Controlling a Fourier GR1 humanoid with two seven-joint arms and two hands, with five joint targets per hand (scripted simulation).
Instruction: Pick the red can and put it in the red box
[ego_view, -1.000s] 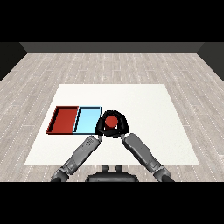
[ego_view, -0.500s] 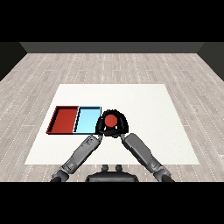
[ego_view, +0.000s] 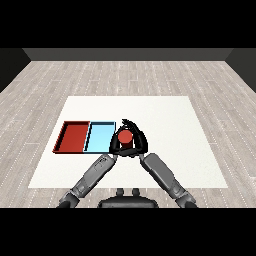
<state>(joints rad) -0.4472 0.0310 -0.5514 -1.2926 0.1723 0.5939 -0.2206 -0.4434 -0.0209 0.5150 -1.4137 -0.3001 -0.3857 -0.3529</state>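
Note:
The red can (ego_view: 125, 136) is held upright between my hands above the white table just right of the light blue tray (ego_view: 100, 137). My right hand (ego_view: 139, 141) curls round the can from the right, its fingers arching over the far side of the can's top. My left hand (ego_view: 114, 146) sits close against the can's left side, and part of it is hidden by the can. The red tray (ego_view: 73, 137) lies left of the blue tray with nothing in it.
The two trays lie side by side at the left of the white table (ego_view: 170, 125). Both forearms come in from the lower corners and meet at the can. Grey wood floor surrounds the table.

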